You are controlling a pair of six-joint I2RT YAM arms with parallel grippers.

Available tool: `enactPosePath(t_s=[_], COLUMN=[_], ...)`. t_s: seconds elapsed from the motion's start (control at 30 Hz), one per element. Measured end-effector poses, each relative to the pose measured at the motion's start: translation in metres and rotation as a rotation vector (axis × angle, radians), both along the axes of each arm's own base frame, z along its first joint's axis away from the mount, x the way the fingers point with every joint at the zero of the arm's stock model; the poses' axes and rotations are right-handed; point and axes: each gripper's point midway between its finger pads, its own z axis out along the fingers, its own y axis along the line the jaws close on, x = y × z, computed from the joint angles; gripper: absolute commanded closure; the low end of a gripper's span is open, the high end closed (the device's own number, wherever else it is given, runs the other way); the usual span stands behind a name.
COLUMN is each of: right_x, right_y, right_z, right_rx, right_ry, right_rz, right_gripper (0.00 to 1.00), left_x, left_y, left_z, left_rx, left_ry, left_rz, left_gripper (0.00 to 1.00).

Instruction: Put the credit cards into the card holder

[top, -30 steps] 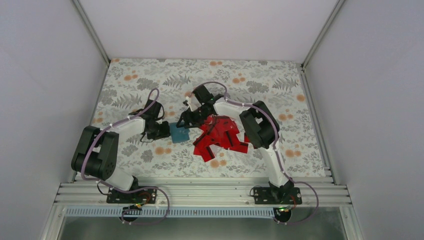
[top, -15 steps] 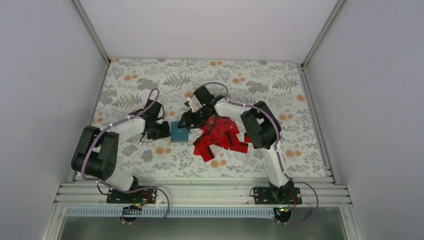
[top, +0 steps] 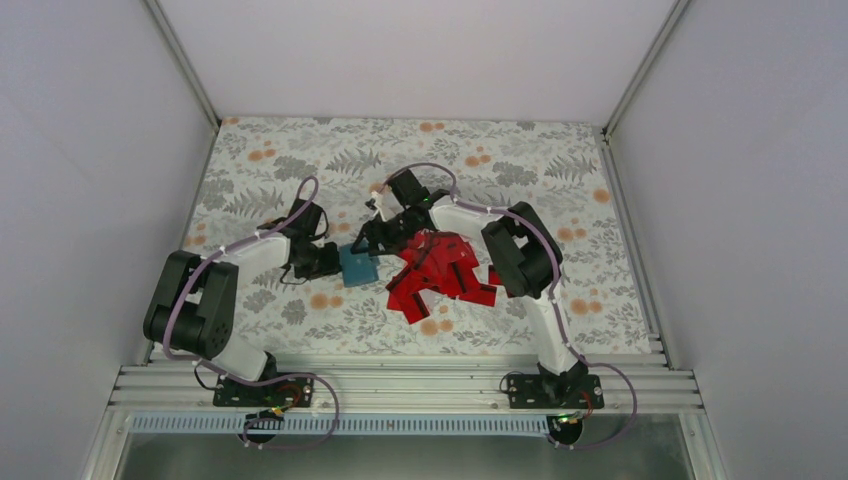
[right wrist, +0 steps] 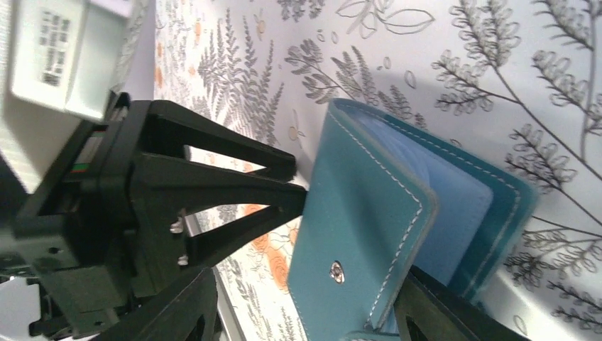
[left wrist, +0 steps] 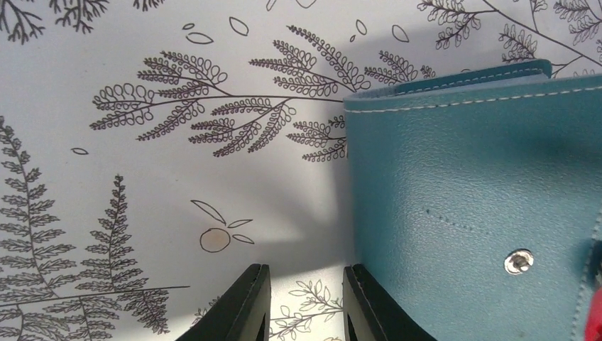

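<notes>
Across the fern-printed white surface (top: pixel 560 160), a heap of bright-red plastic cards (top: pixel 440 275) lies beside my right arm. The teal-blue folding card holder (top: pixel 356 265), partly open, touches my narrow, empty left jaws. My right jaws gape wide around its cover.

Card holder (top: pixel 357 265) lies on the table (top: pixel 560 170) near the middle. The left gripper (top: pixel 331 262) sits just left of it, one finger right at its left edge. The right gripper (top: pixel 373 242) stands behind and to the right, its fingers either side of a corner of the holder's raised cover. Just right of the holder, the credit cards (top: pixel 440 278) lie heaped across one another on the table, partly under the right arm (top: pixel 470 215).
</notes>
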Motion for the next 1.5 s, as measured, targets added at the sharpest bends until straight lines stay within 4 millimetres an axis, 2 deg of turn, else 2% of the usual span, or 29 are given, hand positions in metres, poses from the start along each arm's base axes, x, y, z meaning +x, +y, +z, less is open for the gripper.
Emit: enactPosePath(t_s=[0.27,0.43,0.6,0.77,0.93,1.13,1.27,1.5], right_x=[0.001,-0.004,-0.012,-0.020,-0.026,-0.030,-0.037,-0.041], right_y=[0.009,0.012,0.016,0.025,0.036,0.053,0.063,0.077], right_z=[0.020,0.024,0.026,0.030,0.042,0.056,0.052,0.031], right_rx=[0.059,0.078,0.085,0.100,0.130,0.169,0.172,0.160], right_ry=[-0.011,-0.005,0.015,0.030,0.033,0.019,0.031,0.066], right_rz=[0.035,0.058,0.071,0.086,0.105,0.130,0.152,0.172], right_gripper=[0.37,0.37,0.37,0.37,0.37,0.37,0.38,0.38], left_x=[0.001,0.004,0.008,0.005,-0.003,-0.012,-0.013,-0.021], left_y=[-0.002,-0.003,0.000,0.012,0.021,0.030,0.041,0.055], left_z=[0.000,0.005,0.034,0.062,0.075,0.089,0.093,0.094], left_rx=[-0.008,-0.005,0.000,0.016,0.029,0.034,0.037,0.027], left_ry=[0.004,0.007,-0.040,-0.096,-0.115,-0.155,-0.159,-0.160], left_rz=[-0.007,-0.006,0.008,0.040,0.060,0.080,0.119,0.170], left_gripper=[0.73,0.73,0.72,0.71,0.61,0.60,0.60,0.60])
